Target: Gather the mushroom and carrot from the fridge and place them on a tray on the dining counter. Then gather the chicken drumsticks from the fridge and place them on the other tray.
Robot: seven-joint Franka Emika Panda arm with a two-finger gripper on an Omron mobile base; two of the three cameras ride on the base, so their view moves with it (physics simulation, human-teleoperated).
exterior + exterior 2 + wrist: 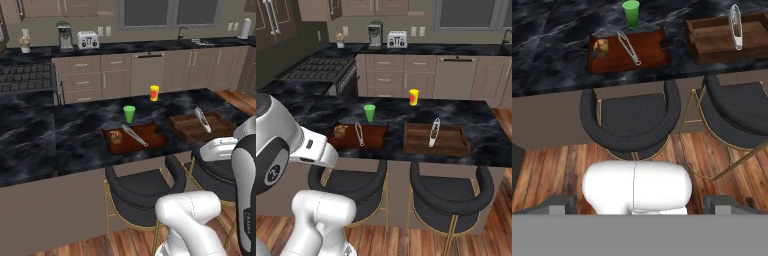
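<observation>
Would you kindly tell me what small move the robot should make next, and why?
Probably back the base off the counter and turn toward the fridge. The gripper is open and empty; the left tray holds tongs and a small brown lump, likely the mushroom; the right tray holds only tongs, so the carrot seems outstanding.

black white-veined dining counter [60, 135], reddish-brown tray [150, 137], darker brown tray [182, 125], green cup [129, 113], black stools [142, 187]

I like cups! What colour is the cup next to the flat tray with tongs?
Green. The cup shows best in the hand view, just behind the tray.
</observation>
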